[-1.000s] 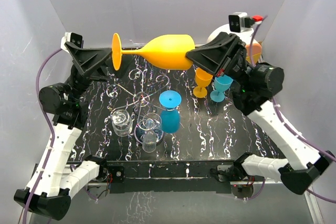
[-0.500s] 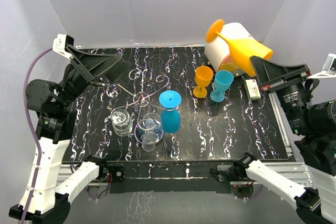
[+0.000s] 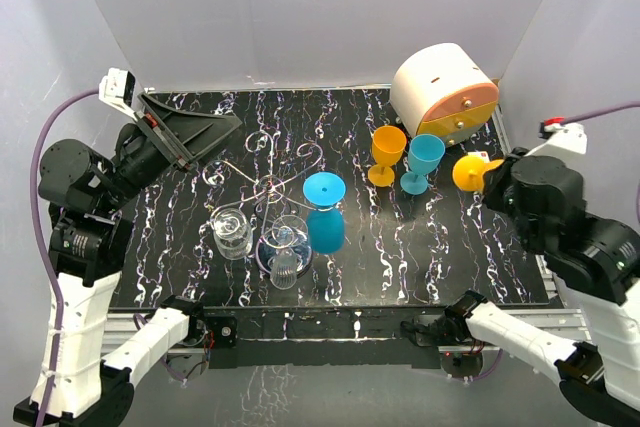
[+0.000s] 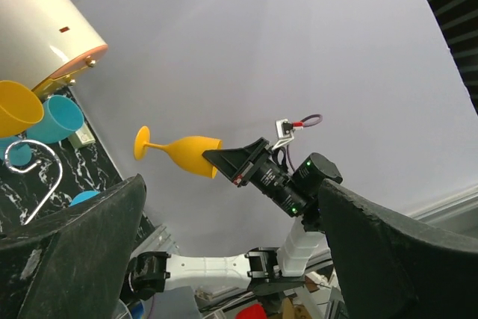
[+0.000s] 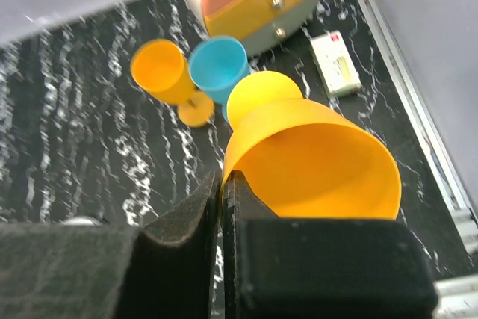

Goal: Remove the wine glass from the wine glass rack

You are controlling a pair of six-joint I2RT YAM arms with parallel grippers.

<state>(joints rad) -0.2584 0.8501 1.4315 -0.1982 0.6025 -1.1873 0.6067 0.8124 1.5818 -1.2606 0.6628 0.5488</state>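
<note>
Light's bright and even, bouncing softly off the pale walls, so there are barely any shadows on the dark table [image 3: 400, 247]. Small glints show on the clear glasses [image 3: 232, 231]. The right wrist view is soft at the left, but the orange glass [image 5: 310, 158] looks sharp. The fingers [image 4: 75, 259] of the left claw [image 4: 231, 184] are dark, out-of-focus blobs.

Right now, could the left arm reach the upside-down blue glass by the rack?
Probably yes. The left gripper is open and empty, raised beside the rack; the blue glass is just beyond, with only the rack's wire arms to clear.
</note>
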